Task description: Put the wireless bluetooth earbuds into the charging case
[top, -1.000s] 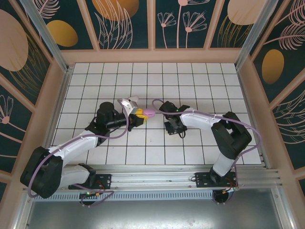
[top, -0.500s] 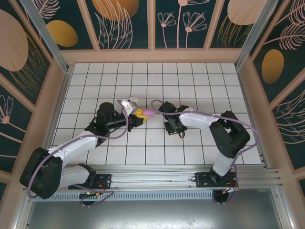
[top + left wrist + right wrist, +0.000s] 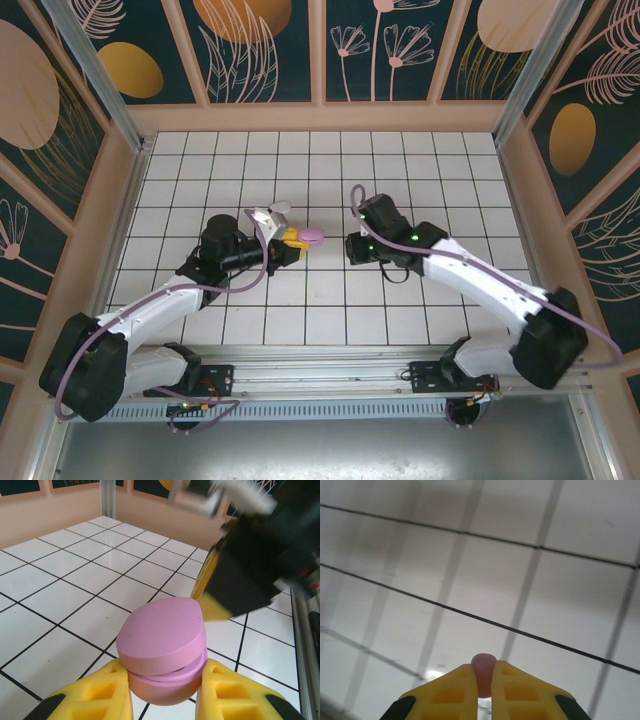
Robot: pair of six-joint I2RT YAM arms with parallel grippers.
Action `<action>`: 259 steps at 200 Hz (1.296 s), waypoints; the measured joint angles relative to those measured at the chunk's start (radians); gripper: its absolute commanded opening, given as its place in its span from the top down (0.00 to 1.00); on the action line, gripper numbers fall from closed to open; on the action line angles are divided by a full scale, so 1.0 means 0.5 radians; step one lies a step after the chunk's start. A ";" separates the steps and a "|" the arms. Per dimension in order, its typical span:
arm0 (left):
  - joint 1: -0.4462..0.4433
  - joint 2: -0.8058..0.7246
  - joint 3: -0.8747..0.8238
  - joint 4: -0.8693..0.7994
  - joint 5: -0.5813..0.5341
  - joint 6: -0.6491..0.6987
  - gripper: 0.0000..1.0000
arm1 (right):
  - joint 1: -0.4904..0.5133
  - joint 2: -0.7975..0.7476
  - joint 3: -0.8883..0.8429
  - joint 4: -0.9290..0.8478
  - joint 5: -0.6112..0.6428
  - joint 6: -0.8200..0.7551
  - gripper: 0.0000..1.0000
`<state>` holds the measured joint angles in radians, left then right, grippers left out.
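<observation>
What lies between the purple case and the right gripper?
Bare white tile, nothing else, between the purple case and the right gripper, as the top view shows.

White tiled floor (image 3: pixel 420 160), black grout. Dark floral wall panels (image 3: pixel 265 50) in wood frames (image 3: pixel 320 116). Metal rail (image 3: pixel 330 375) along near edge.

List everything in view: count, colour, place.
charging case: one, pale purple, clamped between the fingers of the left gripper.
earbud: one, pale purple, pinched at the fingertips of the right gripper.
table: one, white tiles with dark lines, under both arms.
wall panels: several, dark with floral patterns, in pale wood frames around the table.
left gripper: one, yellow fingers, shut on the charging case, mid-table.
right gripper: one, yellow fingers, shut on the earbud, just right of the case.
</observation>
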<state>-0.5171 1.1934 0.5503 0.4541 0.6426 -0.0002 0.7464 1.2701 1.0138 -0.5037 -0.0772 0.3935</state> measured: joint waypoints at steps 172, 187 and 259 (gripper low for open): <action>0.001 0.000 0.075 -0.036 0.061 -0.001 1.00 | 0.022 0.084 0.270 0.244 -0.717 -0.097 0.92; 0.000 0.000 0.075 -0.036 0.067 -0.001 1.00 | -0.002 0.091 0.303 0.237 -0.717 -0.111 0.92; 0.001 0.000 0.075 -0.050 0.088 -0.002 1.00 | -0.065 0.160 0.323 0.205 -0.725 -0.171 0.92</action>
<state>-0.5167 1.1934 0.5877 0.4290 0.6865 -0.0010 0.7139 1.3502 1.1755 -0.4011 -0.4397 0.3080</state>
